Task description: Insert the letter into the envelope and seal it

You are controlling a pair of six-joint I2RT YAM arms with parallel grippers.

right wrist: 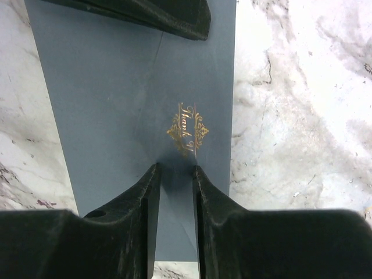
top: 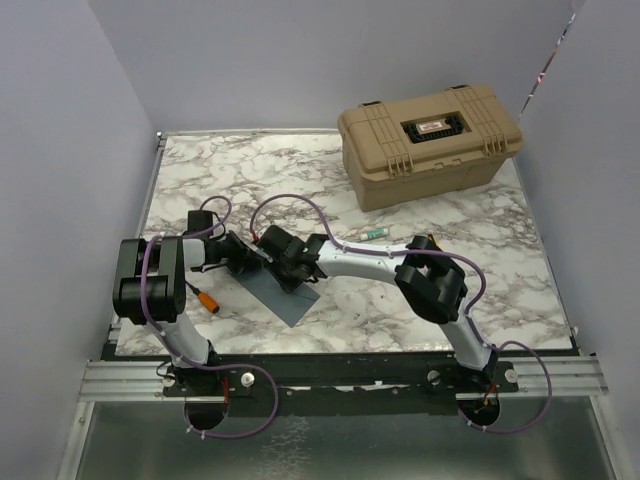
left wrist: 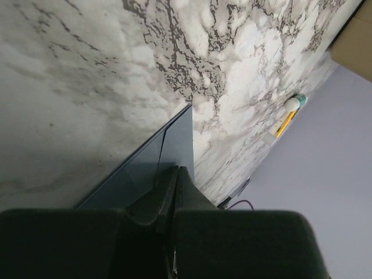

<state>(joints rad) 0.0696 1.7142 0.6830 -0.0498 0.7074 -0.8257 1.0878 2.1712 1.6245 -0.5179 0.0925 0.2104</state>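
The slate blue-grey envelope (top: 285, 297) lies flat on the marble table, with a gold mark (right wrist: 187, 129) at its centre. My right gripper (right wrist: 175, 168) is slightly open, and both fingertips press down on the envelope just below the gold mark. It holds nothing between them. My left gripper (left wrist: 177, 170) is shut, its tips resting on the envelope (left wrist: 168, 145) near one corner. Its fingers (right wrist: 168, 14) show at the top of the right wrist view. Both grippers meet over the envelope in the top view, the left (top: 258, 258) beside the right (top: 283, 274). The letter is not in view.
A tan hard case (top: 430, 140) stands at the back right. A white glue stick with a green label (top: 374, 232) lies in front of it and also shows in the left wrist view (left wrist: 289, 113). A small orange object (top: 207, 298) lies by the left arm.
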